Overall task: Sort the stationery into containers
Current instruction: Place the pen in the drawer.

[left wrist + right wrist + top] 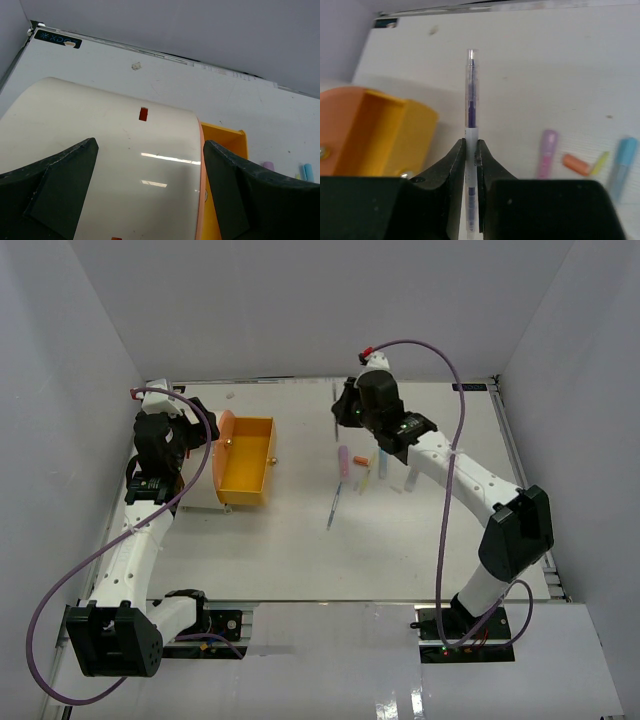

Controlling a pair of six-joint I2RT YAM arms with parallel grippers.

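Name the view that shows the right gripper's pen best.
The right wrist view: the pen stands centre frame, pinched in the right gripper, its clear barrel and dark ink plain. The top view shows at most a faint sliver by that gripper; the left wrist view does not show it.

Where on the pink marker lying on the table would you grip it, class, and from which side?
Likely mid-barrel, from above, jaws across its width: the pink marker lies flat, long sides free, the orange piece clear of its middle.
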